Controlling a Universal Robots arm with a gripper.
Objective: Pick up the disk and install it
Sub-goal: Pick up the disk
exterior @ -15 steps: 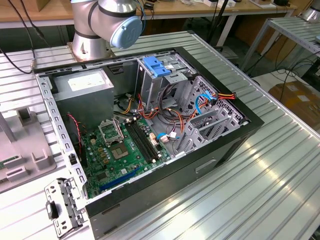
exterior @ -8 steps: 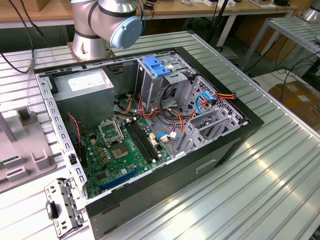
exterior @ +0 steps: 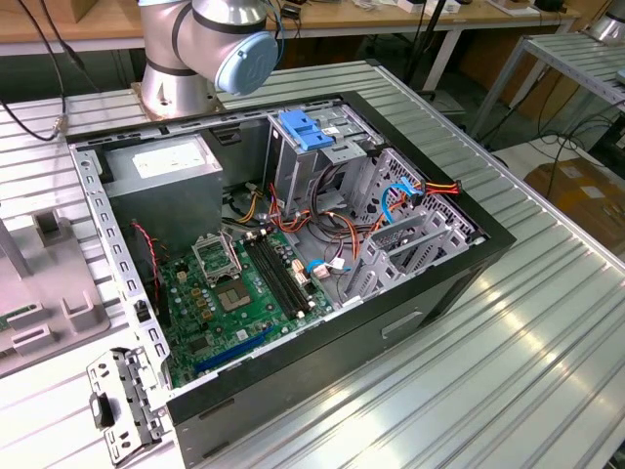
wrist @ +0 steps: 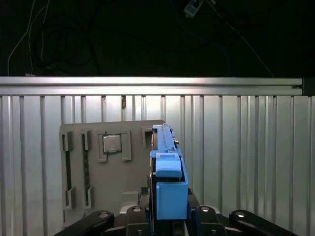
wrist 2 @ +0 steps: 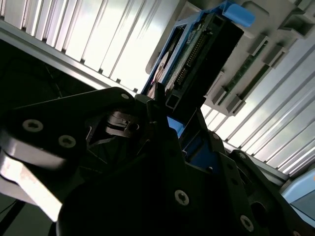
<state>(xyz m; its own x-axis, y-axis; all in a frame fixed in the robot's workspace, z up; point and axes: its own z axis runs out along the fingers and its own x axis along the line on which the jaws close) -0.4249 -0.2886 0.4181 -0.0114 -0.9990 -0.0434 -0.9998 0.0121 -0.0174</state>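
Note:
The disk [wrist: 167, 172] stands on edge in the first wrist view, its light-blue side rail facing the camera, in front of a grey parts tray [wrist: 83, 167] on the ribbed table. My gripper [wrist: 168, 212] is shut on it, one black finger on each flat side. In the second wrist view the disk [wrist 2: 199, 59] shows its dark underside and connector row, with a blue rail tab at its far end and the gripper [wrist 2: 177, 112] clamped on its near end. The open computer case [exterior: 293, 244] lies on the table in the exterior view.
Inside the case are a metal drive cage with a blue bracket [exterior: 308, 127], a grey power supply [exterior: 166, 166], a green motherboard [exterior: 234, 293] and loose cables. The grey tray [exterior: 39, 303] sits at the exterior view's left, holding a processor chip [wrist: 112, 143]. A loose metal bracket [exterior: 122, 401] lies near the case corner.

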